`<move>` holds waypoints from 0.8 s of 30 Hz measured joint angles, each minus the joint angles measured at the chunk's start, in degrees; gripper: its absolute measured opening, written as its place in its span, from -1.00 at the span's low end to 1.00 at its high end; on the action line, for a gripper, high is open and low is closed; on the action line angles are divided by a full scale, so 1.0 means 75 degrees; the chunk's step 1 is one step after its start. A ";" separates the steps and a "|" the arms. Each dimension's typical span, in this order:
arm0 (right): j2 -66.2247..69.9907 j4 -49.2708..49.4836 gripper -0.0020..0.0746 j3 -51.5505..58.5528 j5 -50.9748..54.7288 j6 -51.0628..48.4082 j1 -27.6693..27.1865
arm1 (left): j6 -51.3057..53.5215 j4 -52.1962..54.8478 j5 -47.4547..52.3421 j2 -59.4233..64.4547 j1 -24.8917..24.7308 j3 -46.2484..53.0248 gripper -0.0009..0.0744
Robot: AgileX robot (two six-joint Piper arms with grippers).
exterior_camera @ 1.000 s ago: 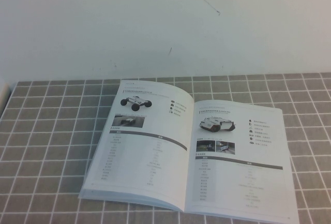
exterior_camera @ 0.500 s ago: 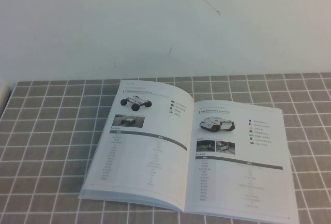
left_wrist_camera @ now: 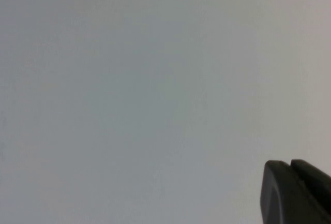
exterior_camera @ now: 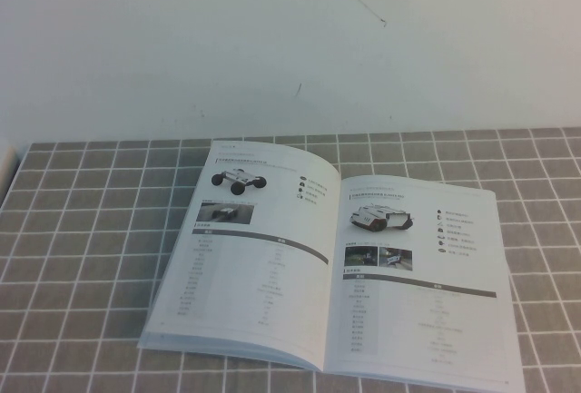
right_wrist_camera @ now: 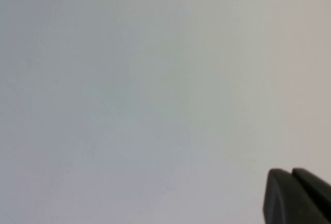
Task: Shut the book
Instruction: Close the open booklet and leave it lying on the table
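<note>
An open book (exterior_camera: pixel 331 261) lies flat on the grey checked tablecloth (exterior_camera: pixel 82 230) in the high view. Both of its white pages show photos of wheeled robots above tables of text. The spine runs down the middle, and the left stack of pages looks thicker. Neither arm appears in the high view. My left gripper (left_wrist_camera: pixel 289 163) shows only as two dark fingertips pressed together against a blank pale surface, away from the book. My right gripper (right_wrist_camera: pixel 291 171) looks the same, shut with nothing held, facing a blank pale surface.
A white wall (exterior_camera: pixel 290 39) rises behind the table's far edge. A pale object (exterior_camera: pixel 4 162) sits at the far left edge of the table. Bare cloth surrounds the book on the left and right.
</note>
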 joint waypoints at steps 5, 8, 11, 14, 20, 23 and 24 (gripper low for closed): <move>0.0000 -0.0476 -0.95 -0.1367 0.2466 -0.0230 0.0000 | -0.0166 0.0093 0.1650 0.0000 0.0000 -0.0325 -0.99; 0.0035 -0.0725 -0.95 -0.2012 0.3529 -0.0284 0.0000 | -0.0238 0.0194 0.3393 0.0000 0.0000 -0.1103 -0.99; 0.0435 -0.0780 -0.95 -0.2598 0.4422 -0.0304 0.0000 | -0.0268 0.0194 0.5136 0.0021 0.0000 -0.1959 -0.99; 0.1159 -0.0566 -0.95 -0.3134 0.5776 -0.0304 0.0000 | -0.0268 0.0194 0.6509 0.0362 0.0000 -0.2608 -0.99; 0.3429 0.0662 -0.95 -0.3773 0.7798 -0.1365 0.0000 | -0.0203 -0.0439 0.7718 0.1599 0.0000 -0.2885 -0.99; 0.4837 0.2037 -0.95 -0.3996 0.8344 -0.2933 0.0000 | 0.0393 -0.1810 0.8290 0.2281 0.0000 -0.2885 -0.99; 0.5306 0.2535 -0.95 -0.4079 0.8462 -0.3478 0.0000 | 0.0778 -0.2274 0.8525 0.2505 0.0000 -0.2885 -0.99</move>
